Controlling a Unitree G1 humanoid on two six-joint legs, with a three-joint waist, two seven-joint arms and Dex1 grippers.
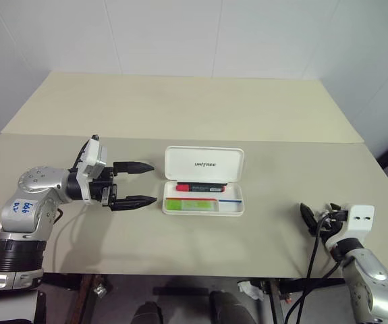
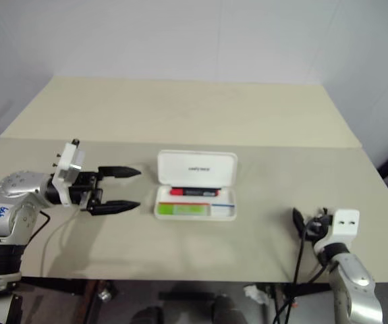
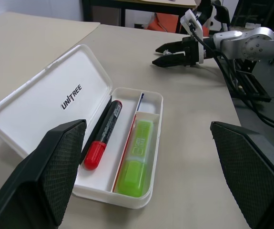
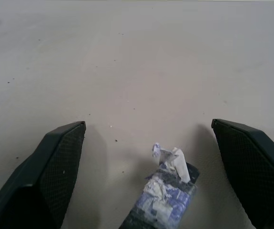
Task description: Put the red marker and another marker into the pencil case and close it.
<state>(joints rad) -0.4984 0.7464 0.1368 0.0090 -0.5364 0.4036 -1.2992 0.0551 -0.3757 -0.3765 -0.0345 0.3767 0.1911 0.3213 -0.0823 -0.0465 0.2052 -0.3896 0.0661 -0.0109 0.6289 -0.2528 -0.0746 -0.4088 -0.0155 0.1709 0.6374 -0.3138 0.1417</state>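
Note:
The white pencil case point(image 1: 204, 162) lies open at the middle of the table, its lid with "UNITREE" lettering tilted back toward the far side. The red marker point(image 1: 200, 187) rests in the tray's rear compartment. A light-green highlighter point(image 1: 190, 204) lies in the front compartment beside it. My left gripper point(image 1: 154, 183) hovers just left of the case, pointing at it, open and empty. The left wrist view shows the red marker point(image 3: 102, 135) and the highlighter point(image 3: 136, 157) inside the tray. Far to the right, near the table's front edge, my right gripper point(image 1: 320, 214) is open with nothing in it.
The beige table point(image 1: 180, 108) has a seam running across it behind the case, and white walls stand beyond. Black cables hang off the right arm at the front edge. A crumpled white-and-blue scrap point(image 4: 167, 191) sits low between the right gripper's fingers.

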